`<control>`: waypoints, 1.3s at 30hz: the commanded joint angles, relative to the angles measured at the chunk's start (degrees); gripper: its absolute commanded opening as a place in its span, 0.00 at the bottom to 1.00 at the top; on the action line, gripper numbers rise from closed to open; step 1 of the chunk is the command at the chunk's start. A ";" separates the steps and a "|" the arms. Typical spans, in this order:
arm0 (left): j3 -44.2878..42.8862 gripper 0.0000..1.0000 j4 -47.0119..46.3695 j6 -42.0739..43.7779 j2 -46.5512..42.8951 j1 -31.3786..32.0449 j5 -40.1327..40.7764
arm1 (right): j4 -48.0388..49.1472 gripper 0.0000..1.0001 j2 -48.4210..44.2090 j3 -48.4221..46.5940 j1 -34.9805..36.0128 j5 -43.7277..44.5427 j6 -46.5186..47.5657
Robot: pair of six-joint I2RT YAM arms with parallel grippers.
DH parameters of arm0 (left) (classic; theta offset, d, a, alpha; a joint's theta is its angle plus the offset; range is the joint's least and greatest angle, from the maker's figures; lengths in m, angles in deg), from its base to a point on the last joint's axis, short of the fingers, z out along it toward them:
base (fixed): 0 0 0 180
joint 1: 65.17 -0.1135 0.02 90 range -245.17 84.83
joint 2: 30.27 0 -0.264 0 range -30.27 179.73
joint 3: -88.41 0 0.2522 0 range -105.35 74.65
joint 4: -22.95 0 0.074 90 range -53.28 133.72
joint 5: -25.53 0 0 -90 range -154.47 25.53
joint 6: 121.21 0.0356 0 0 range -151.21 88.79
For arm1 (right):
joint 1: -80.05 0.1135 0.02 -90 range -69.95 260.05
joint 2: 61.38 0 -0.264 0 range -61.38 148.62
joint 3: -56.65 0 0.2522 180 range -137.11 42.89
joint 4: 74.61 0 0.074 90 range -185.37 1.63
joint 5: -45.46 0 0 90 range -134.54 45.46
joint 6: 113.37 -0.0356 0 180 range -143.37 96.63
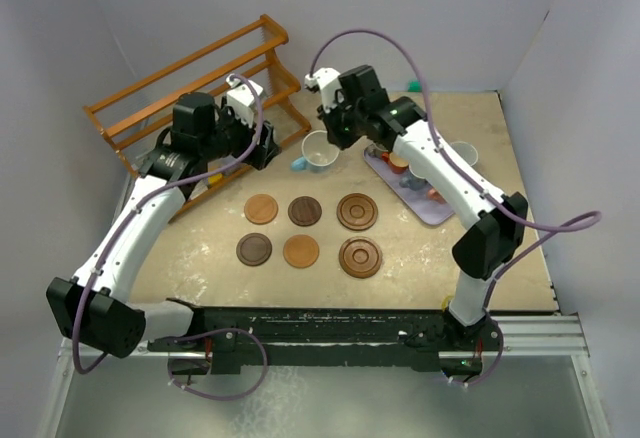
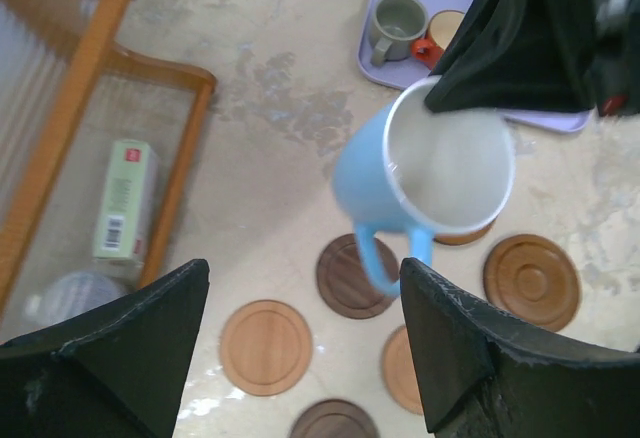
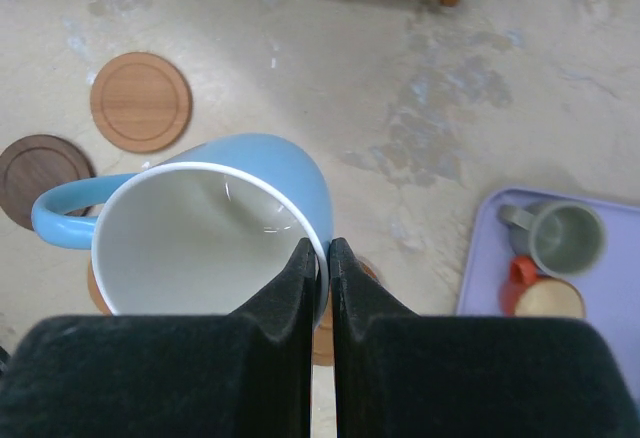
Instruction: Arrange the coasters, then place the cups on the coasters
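Six round wooden coasters lie in two rows of three mid-table, from a tan one (image 1: 261, 208) to a large reddish-brown one (image 1: 360, 257). A light blue cup (image 1: 318, 151) hangs tilted above the table behind them, handle to the left. My right gripper (image 3: 322, 258) is shut on its rim, one finger inside and one outside. In the left wrist view the same cup (image 2: 420, 168) hovers over the coasters (image 2: 265, 346). My left gripper (image 2: 305, 348) is open beside it, its right finger (image 2: 480, 348) close to the handle. More cups (image 1: 415, 180) sit on the lavender tray (image 1: 432, 213).
A wooden rack (image 1: 190, 88) stands at the back left, with a small box (image 2: 125, 198) on the table among its bars. A pale cup (image 1: 462, 153) stands on the tray at the right. A grey-olive cup (image 3: 560, 236) and an orange cup (image 3: 540, 293) share the tray.
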 commanded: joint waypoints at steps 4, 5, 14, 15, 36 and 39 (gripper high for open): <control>-2.73 0.72 -2.23 -13.87 3.05 0.32 -2.84 | 6.32 0.00 2.01 -4.17 4.58 3.40 -3.68; -2.58 0.71 -2.52 -14.97 3.34 0.48 -2.50 | 6.42 0.00 2.15 -4.31 5.01 3.88 -4.11; -0.64 0.62 -3.00 -19.88 6.04 2.28 3.23 | 5.90 0.00 1.78 -4.59 6.64 5.76 -8.15; -0.45 0.61 -3.04 -19.94 6.33 2.53 3.53 | 5.85 0.00 1.60 -4.65 6.77 5.88 -8.33; 0.39 0.41 -3.77 -16.23 9.93 6.76 12.47 | 4.29 0.00 0.33 -5.95 8.60 6.28 -11.12; 1.30 0.39 -4.62 -16.41 9.49 6.78 13.19 | 4.29 0.00 0.04 -5.83 8.65 6.29 -11.92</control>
